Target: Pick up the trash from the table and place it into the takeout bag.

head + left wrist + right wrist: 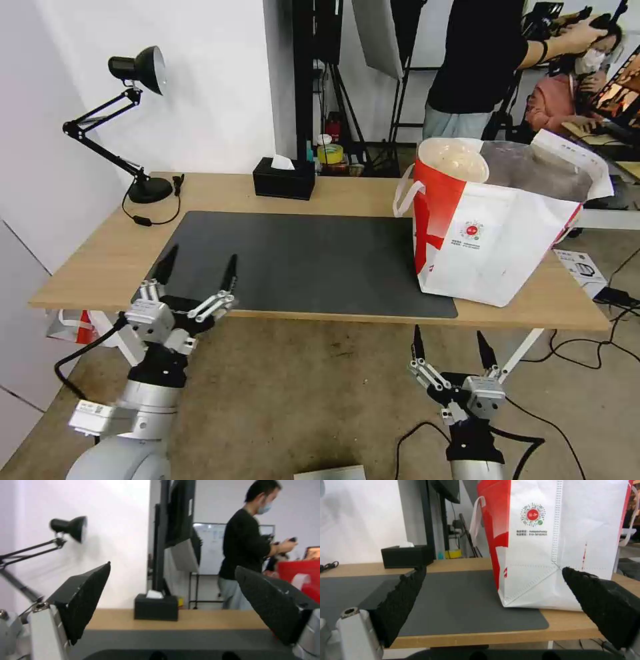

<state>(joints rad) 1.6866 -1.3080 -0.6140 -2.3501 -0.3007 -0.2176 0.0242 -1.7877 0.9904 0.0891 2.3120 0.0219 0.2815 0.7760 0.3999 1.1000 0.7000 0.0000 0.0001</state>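
Black padded fingers are what you have nearest: your left gripper [198, 268] hangs spread wide and empty at the near left edge of the table [320, 192], and your right gripper [450, 345] sits lower, below the near edge on the right, equally wide and holding nothing. Beyond them the dark grey mat [300, 260] carries no container. On its right end stands the takeout bag [497, 233], white with a red side panel, a small round logo, a white strap handle and grey foil lining at its open mouth. A wide white bowl [455, 159] rests in that mouth against the red side. Judge it light and thin-walled, easily crushed; pinch its rim gently if you must reseat it. Farther back sit the black tissue box [284, 177] and desk lamp [137, 120].
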